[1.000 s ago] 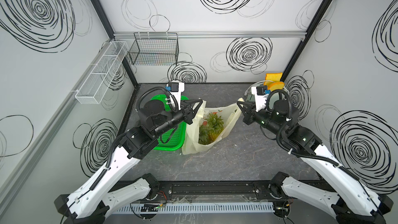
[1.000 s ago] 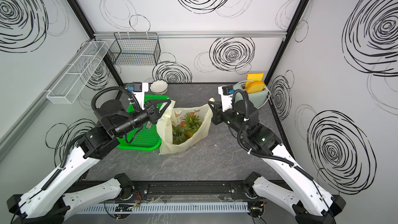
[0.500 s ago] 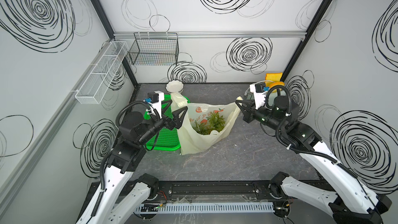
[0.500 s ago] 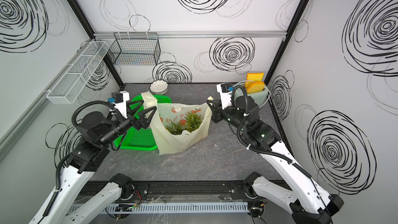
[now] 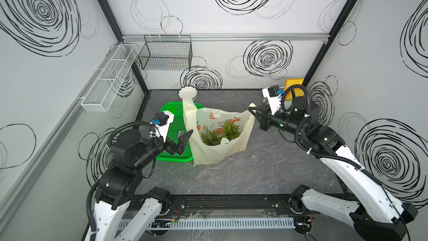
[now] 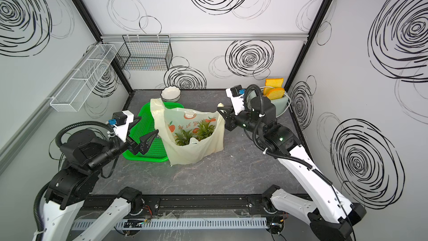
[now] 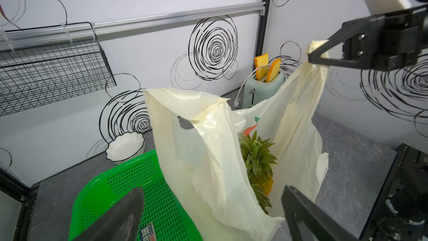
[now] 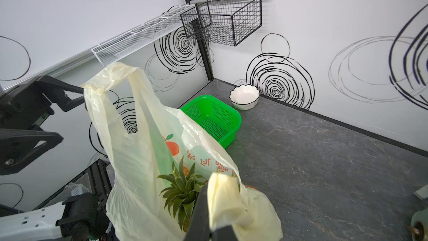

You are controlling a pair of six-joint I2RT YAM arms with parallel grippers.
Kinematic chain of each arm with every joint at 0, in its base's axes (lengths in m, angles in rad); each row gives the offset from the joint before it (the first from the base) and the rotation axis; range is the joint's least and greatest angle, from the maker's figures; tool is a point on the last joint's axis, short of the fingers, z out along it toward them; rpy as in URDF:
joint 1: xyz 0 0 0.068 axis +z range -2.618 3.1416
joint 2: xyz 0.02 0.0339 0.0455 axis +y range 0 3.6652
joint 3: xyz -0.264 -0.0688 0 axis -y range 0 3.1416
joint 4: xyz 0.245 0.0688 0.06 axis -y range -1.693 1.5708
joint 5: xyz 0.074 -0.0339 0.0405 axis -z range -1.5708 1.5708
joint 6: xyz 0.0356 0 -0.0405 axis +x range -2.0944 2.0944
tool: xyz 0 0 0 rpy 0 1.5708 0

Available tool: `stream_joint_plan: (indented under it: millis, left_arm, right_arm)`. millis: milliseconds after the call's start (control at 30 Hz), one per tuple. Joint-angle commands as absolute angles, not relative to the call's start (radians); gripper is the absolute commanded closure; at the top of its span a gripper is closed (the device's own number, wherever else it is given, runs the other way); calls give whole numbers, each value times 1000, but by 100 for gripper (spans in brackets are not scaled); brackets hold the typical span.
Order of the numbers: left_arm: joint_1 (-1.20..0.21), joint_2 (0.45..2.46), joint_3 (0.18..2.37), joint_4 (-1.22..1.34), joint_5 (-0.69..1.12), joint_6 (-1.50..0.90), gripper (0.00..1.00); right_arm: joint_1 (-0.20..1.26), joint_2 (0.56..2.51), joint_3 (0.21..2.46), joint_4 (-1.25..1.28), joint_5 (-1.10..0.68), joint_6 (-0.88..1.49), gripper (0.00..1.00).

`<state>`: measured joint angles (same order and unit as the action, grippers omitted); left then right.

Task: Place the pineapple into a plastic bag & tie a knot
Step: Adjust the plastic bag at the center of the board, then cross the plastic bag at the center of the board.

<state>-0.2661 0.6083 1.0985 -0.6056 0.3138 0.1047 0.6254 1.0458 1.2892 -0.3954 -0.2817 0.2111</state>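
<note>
There it goes: the left gripper (image 6: pixel 148 125) has let go and backed off to its own side, jaws now spread wide and empty above the perforated green plastic basket (image 5: pixel 171 156). The handle loop (image 5: pixel 188 110) it released stands up on its own. Across the way, the right gripper (image 5: pixel 253 112) is pinched tight on the opposite handle strip (image 7: pixel 308 82), holding it high and taut.

Between them sits the large translucent pale-yellow plastic bag (image 5: pixel 220 149) with its orange fruit print. Its mouth is open and it rests on the table just beside the basket. The pineapple (image 7: pixel 257 158), spiky green crown up, is inside. No knot yet.

Now the risks. That free loop is thin film and could flop down into the mouth, making it awkward to regrasp. A hard pull from the right could tip the bag. The stiff crown leaves might snag the plastic. The fruit's body is mostly hidden, so it may already be leaning.

The dark grey marbled tabletop (image 5: pixel 254 170) is flat and matte. A white scalloped bowl (image 5: pixel 188 92) and a pale-green toaster (image 6: pixel 278 103) with bread slices sit at the back. Swirl-patterned white walls carry a black wire basket (image 5: pixel 165 54) and a white mesh shelf (image 5: pixel 108 79).
</note>
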Motion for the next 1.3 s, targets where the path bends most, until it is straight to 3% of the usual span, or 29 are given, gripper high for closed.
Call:
stream_joint_plan:
  millis: [0, 133, 333, 667, 1067, 1100, 1267]
  left_arm:
    - [-262, 563, 1035, -511, 257, 215, 3]
    - [-259, 590, 960, -267, 215, 271, 3]
    - [-171, 701, 945, -48, 587, 245, 3]
    - [-63, 894, 1011, -67, 785, 294, 3]
    - [-91, 988, 956, 71, 807, 252, 1]
    - [-97, 1001, 961, 66, 816, 257, 3]
    - [-122, 1063, 997, -15, 790, 324, 36]
  right_arm:
    - [615, 1051, 1324, -374, -367, 166, 100]
    - [610, 1043, 1308, -373, -395, 148, 100]
    - [604, 1067, 1335, -409, -441, 122, 100]
    - [604, 1077, 1353, -432, -483, 129, 100]
    - [604, 1060, 1338, -422, -478, 136, 100]
    - [605, 1060, 1338, -419, -479, 137, 100]
    - [604, 1054, 1335, -409, -471, 139, 100]
